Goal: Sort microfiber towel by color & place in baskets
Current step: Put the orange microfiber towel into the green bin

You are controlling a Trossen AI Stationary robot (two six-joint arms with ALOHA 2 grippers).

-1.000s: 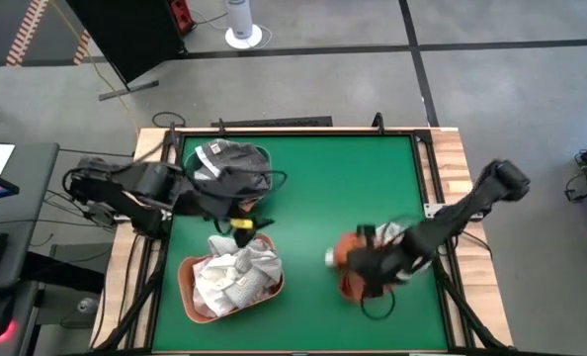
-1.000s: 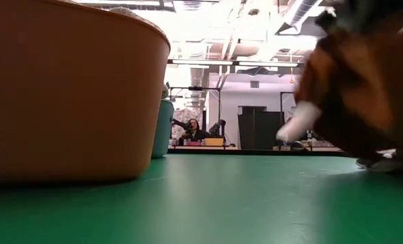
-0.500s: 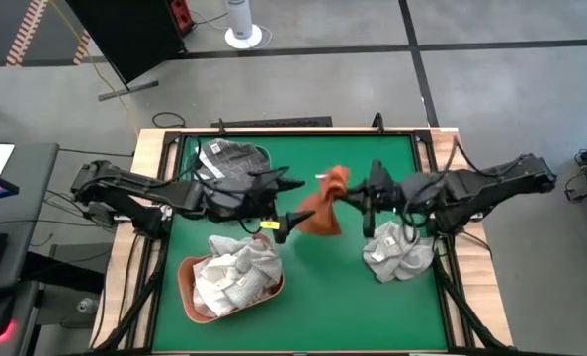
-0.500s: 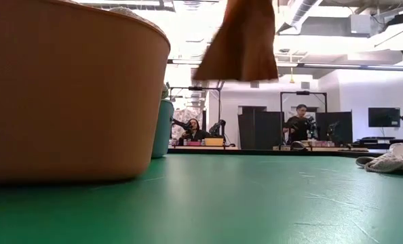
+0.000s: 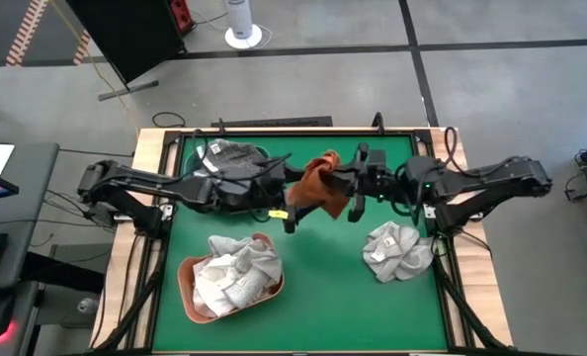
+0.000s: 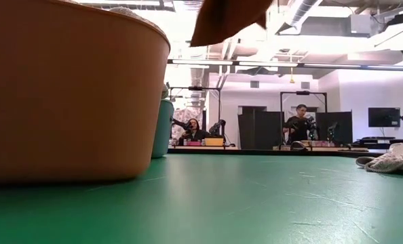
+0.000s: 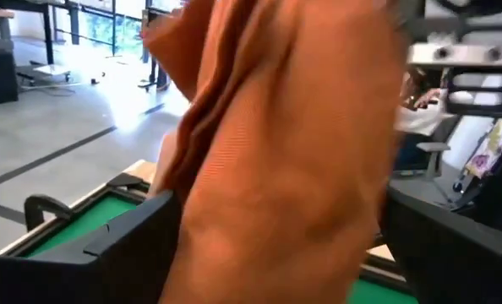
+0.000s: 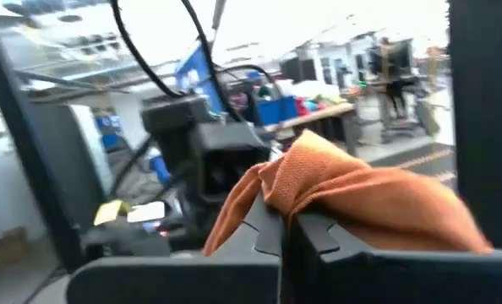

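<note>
- Right gripper [image 5: 345,185]: jaws closed, pinching a rust orange towel [image 5: 316,186]; held above the far middle of the green bench [image 5: 323,287]. In the right wrist view the cloth [image 8: 352,198] bunches over the closed jaws.
- Left gripper [image 5: 292,203]: jaws spread wide, gripping nothing; the orange towel hangs between them, as the left wrist view shows [image 7: 285,160]. Whether cloth touches a finger cannot be told.
- Orange towel, low view: only its lower edge [image 6: 225,17] shows, well clear of the bench top.
- Teal basket [image 5: 259,155]: behind the left jaws on the left arm's side, holding grey towels [image 5: 224,158], one with white grid lines.
- Salmon basket [image 5: 187,285]: nearer the front of the bench than the left jaws, filled with pale checked towels [image 5: 236,275].
- Loose pale towel [image 5: 397,249]: crumpled on the bench, in front of the right jaws, apart from both baskets.
- Room beyond: two persons [image 6: 302,122] at far desks.
</note>
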